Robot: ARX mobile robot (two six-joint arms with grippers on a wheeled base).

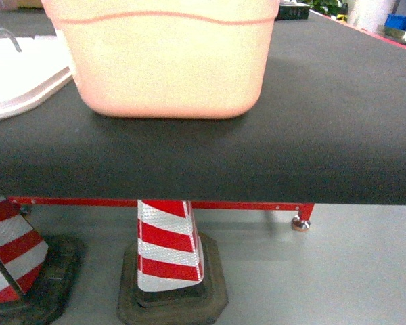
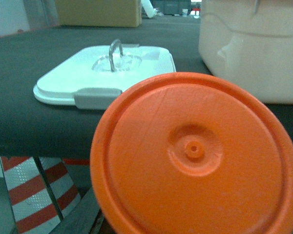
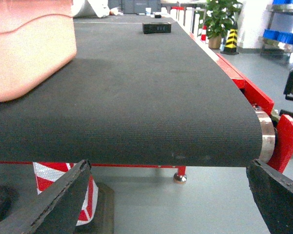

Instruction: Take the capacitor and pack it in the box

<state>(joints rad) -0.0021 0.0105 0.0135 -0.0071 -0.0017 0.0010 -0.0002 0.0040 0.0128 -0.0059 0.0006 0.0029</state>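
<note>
An orange round capacitor (image 2: 195, 156) fills the lower left wrist view, end-on and close to the camera. One dark finger (image 2: 80, 217) of my left gripper shows against its left side, so that gripper is shut on it. The capacitor hangs in front of and below the table edge. The pale pink box (image 1: 169, 61) (image 2: 254, 53) (image 3: 29, 44) stands on the black table near its front edge. Its white lid (image 1: 20, 74) (image 2: 107, 73) lies flat to its left. My right gripper (image 3: 168, 195) is open below the table edge with nothing between its fingers. Neither gripper shows in the head view.
The black table surface (image 1: 311, 135) ends at a roller and red frame (image 3: 278, 136) on the right. Red-and-white traffic cones (image 1: 169, 250) (image 1: 10, 257) stand on the grey floor under the table. A small black item (image 3: 156, 28) and a brown carton (image 2: 97, 12) sit far back.
</note>
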